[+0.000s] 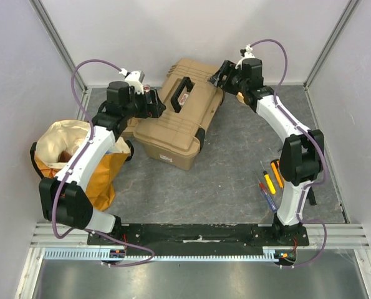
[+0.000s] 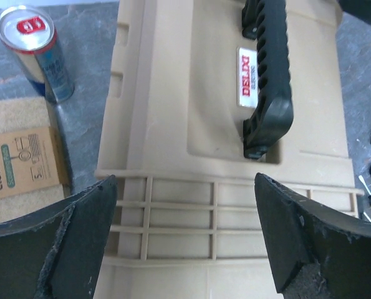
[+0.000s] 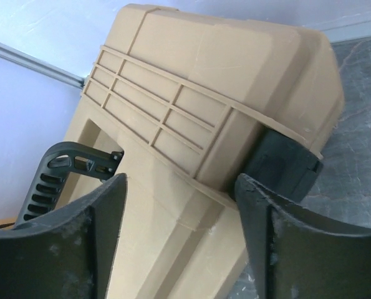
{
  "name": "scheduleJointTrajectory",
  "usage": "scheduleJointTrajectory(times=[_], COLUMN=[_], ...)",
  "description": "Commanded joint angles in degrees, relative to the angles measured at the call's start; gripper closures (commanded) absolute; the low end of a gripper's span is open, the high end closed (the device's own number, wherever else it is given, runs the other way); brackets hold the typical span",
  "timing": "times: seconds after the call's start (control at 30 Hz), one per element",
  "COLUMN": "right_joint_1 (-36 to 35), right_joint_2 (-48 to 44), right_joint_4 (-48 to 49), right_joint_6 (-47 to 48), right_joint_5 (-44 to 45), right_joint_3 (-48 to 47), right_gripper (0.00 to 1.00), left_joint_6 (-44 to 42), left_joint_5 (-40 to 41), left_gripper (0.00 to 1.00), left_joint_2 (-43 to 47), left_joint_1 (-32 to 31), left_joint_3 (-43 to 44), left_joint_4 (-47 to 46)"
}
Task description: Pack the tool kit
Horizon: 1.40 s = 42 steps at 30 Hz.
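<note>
The tan toolbox [image 1: 179, 118] stands shut at the back middle, its black handle [image 1: 181, 93] lying on the lid. My left gripper [image 1: 157, 103] is open and empty over the box's left end; the left wrist view shows the lid [image 2: 222, 212] and handle [image 2: 269, 68] between my fingers. My right gripper [image 1: 219, 76] is open and empty at the box's far right end, close to a black latch [image 3: 282, 165]. Small yellow, red and blue screwdrivers [image 1: 269, 184] lie by the right arm's base. The hammer is partly in view; the inner tray is out of view.
A yellow-cream cloth bag [image 1: 79, 156] stands open at the left beside the left arm. A drink can [image 2: 38, 53] and a small cardboard box marked "Cleaning" [image 2: 23, 162] sit left of the toolbox. White walls close in the back and sides.
</note>
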<state>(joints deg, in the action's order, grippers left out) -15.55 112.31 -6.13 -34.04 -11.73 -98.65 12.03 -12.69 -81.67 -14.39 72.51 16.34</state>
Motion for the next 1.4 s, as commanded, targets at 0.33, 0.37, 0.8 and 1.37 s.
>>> scheduleJointTrajectory(times=[0.33, 0.37, 0.8, 1.37], right_joint_1=[7.20, 7.64, 12.30, 9.23], right_joint_2=[-10.45, -10.36, 0.35, 14.33], right_joint_4=[3.22, 5.06, 54.44, 62.82], right_joint_6=[-8.74, -10.07, -47.67, -55.69], right_joint_5=[0.40, -0.74, -15.87, -18.50], right_joint_3=[17.34, 19.01, 32.38, 24.04], right_gripper=[0.02, 0.02, 0.02, 0.02], left_joint_6=[4.94, 3.63, 4.66, 12.31], left_joint_5=[-7.06, -10.31, -22.20, -25.81], left_gripper=[0.07, 0.08, 0.19, 0.27], left_joint_2=[-10.25, -11.40, -18.71, -14.31], left_joint_1=[5.25, 5.25, 5.17, 5.16], left_joint_3=[12.12, 13.09, 14.25, 5.54], left_joint_4=[-6.32, -5.97, 0.36, -2.36])
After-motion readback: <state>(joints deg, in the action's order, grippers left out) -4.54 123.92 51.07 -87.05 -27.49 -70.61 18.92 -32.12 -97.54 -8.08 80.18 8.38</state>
